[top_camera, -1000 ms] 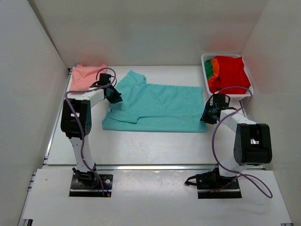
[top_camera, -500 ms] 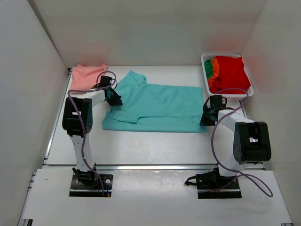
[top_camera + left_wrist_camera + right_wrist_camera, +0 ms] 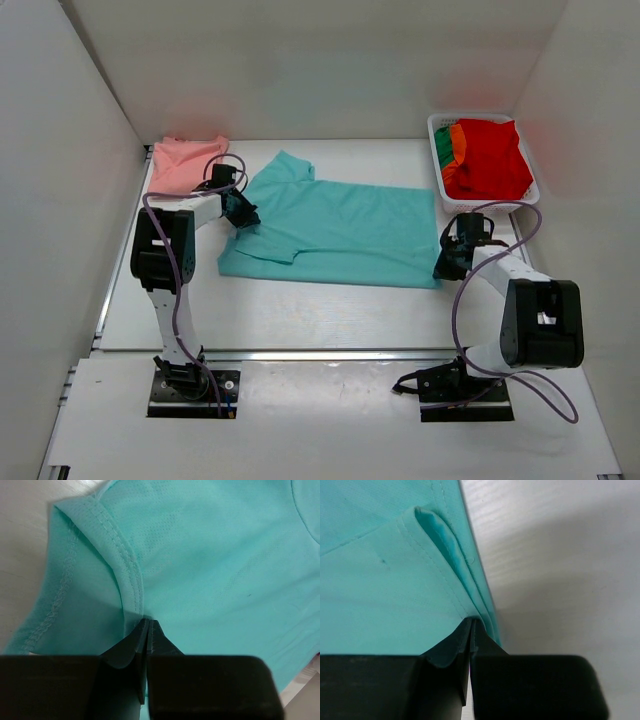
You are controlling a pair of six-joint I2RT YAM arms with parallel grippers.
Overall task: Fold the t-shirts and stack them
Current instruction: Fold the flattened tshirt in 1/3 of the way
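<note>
Garment in work: teal short-sleeved cloth t-shirt (image 3: 330,228), spread on the white table top (image 3: 300,310) between the two sets of fingers, with a doubled layer along its near left part.
Left gripper (image 3: 149,625): fingers closed to a thin slit and pinching teal cloth where a double-stitched sleeve hem runs into the fingertips. The hem curves away ahead and to the left of them.
Right gripper (image 3: 471,622): fingers nearly closed on the doubled hem at the opposite end of the teal t-shirt. Cloth lies ahead and left of the fingertips, bare table ahead and right.
Reason for the hold: pinches at opposite ends probably let both arms lift one edge evenly, so the cloth carries over as a straight fold rather than sagging.
Salmon-pink folded t-shirt (image 3: 185,163): beyond the left fingers and slightly to their left, apparently set there as the base of the stack.
White plastic basket (image 3: 437,128): beyond the right fingers, holding a red t-shirt (image 3: 495,155) with green cloth (image 3: 443,150) and orange cloth (image 3: 457,135) at its left side, judged to be waiting their turn.
Risk: thin cloth gripped only at its hem may slip free once lifted.
</note>
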